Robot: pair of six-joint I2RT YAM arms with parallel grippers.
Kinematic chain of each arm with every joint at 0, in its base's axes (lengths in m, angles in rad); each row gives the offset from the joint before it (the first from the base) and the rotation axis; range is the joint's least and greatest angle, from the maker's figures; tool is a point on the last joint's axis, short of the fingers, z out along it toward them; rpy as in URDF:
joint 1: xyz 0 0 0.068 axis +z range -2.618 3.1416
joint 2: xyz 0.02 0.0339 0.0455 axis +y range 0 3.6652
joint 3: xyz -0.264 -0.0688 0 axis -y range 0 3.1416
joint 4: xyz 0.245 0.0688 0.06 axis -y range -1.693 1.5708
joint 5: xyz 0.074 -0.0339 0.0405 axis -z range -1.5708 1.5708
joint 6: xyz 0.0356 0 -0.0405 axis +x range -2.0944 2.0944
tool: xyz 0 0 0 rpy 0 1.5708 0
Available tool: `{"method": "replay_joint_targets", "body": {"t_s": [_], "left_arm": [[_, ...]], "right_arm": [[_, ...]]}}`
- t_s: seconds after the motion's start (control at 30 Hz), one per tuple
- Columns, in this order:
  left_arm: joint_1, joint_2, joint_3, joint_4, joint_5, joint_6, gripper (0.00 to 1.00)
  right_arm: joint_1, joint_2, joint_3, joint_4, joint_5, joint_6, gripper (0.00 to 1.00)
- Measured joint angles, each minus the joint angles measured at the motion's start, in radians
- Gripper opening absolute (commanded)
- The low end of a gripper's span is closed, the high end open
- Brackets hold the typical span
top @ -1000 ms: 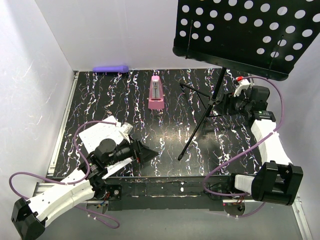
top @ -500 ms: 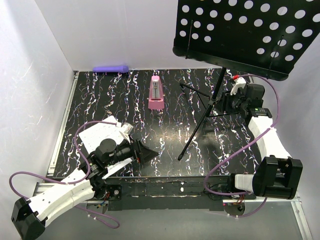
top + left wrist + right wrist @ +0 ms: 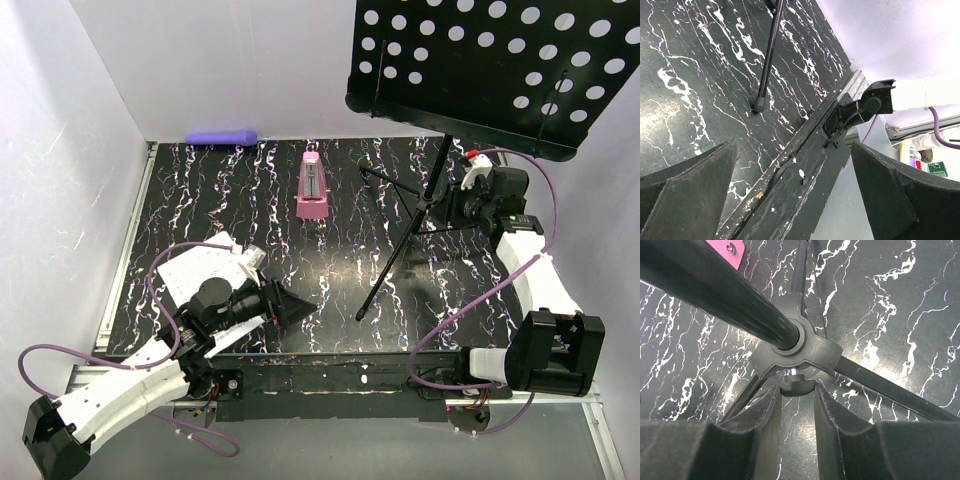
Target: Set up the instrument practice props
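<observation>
Step in hand, by judgement: adjusting or steadying the music stand (image 3: 436, 178) at its tripod hub (image 3: 805, 347).

Finds the stand upright at 2 o'clock on the bench (image 3: 200, 190), legs spread, perforated desk high overhead.

Pinches the hub knob (image 3: 796, 386) with the right gripper (image 3: 797, 392), fingers closed down to the knob's width, nothing else held.

To do it well: keep the pinch square on the knob, work it without any sideways push, and so avoid tipping the tall stand toward the metronome (image 3: 312, 187) at 12 o'clock.

Reaches low with the right arm, from 4 o'clock in toward the hub, wrist slanting down.

Rests the left gripper (image 3: 290, 305) at 7 o'clock, fingers spread wide, holding nothing, forearm partly over the sheet-music pages (image 3: 195, 268).
</observation>
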Motion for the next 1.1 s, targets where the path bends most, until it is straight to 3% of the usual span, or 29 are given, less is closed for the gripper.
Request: {"method": "replay_joint_targets", "body": {"t_s": [0.3,0.53,0.67,0.77,0.8,0.83,0.97,1.1], "left_arm": [[0.000,-0.016,0.000,-0.011,-0.001,0.000,0.98],[0.000,0.006,0.002,-0.016,-0.001,0.001,0.98],[0.000,0.026,0.005,-0.024,-0.001,0.001,0.98],[0.000,0.037,0.008,-0.027,-0.001,0.001,0.98],[0.000,0.041,0.009,-0.026,-0.001,0.000,0.98],[0.000,0.044,0.009,-0.026,-0.001,0.000,0.98],[0.000,0.065,0.009,-0.017,0.000,-0.001,0.98],[0.000,0.070,0.009,-0.015,0.000,-0.002,0.98]], "right_arm": [[-0.084,0.035,-0.026,0.060,-0.142,0.200,0.04],[-0.199,0.159,-0.050,0.182,-0.418,0.552,0.01],[-0.225,0.185,-0.103,0.299,-0.480,0.774,0.01],[-0.229,0.176,-0.149,0.380,-0.475,0.916,0.40],[-0.230,0.170,-0.171,0.418,-0.472,0.958,0.58],[-0.231,0.165,-0.189,0.457,-0.470,0.996,0.66],[-0.236,0.167,-0.208,0.521,-0.469,1.033,0.79],[-0.241,0.159,-0.181,0.486,-0.502,0.874,0.83]]}}
